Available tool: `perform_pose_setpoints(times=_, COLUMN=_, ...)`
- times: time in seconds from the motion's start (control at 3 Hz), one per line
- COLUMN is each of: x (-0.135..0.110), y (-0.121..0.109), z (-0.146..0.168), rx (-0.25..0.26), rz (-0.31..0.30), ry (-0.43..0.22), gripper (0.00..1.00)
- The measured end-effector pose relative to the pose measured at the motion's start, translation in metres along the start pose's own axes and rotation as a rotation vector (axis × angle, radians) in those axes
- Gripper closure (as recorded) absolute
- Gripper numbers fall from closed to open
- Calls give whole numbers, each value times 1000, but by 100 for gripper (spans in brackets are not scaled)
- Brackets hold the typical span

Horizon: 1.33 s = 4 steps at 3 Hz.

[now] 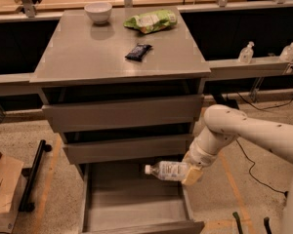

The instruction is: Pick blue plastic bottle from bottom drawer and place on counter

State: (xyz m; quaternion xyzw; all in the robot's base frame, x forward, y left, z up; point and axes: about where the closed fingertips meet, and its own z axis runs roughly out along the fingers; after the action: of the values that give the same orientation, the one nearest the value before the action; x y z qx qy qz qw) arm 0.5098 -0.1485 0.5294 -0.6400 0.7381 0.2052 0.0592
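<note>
The blue plastic bottle [167,170] is clear with a white cap and a pale label. It lies level in the air, cap to the left, above the right side of the open bottom drawer [132,204]. My gripper [192,173] is shut on the bottle's base end, just under the middle drawer's front. The white arm reaches in from the right. The grey counter [93,52] is the cabinet's top, well above the gripper.
On the counter stand a white bowl [98,11], a green snack bag [151,21] and a small dark packet [137,51]. Two pump-top bottles [245,53] stand on a ledge at right. A cardboard box [2,189] sits on the floor at left.
</note>
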Motion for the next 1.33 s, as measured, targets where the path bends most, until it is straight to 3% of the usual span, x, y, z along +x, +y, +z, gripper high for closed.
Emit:
perform_pose_setpoints(times=0.33, x=-29, y=15, z=-66, rx=109, rz=-97, ry=49, gripper=100)
perform_pose_setpoints(times=0.67, x=-75, y=40, z=-142, rx=232, rz=-210, ry=100, gripper=100)
perform_pose_setpoints(times=1.0, x=-91, y=52, z=-179, rx=302, rz=-241, ry=117, gripper=100)
perform_pose_setpoints(times=1.33, x=-91, y=52, z=-179, rx=302, rz=-241, ry=117, gripper=100)
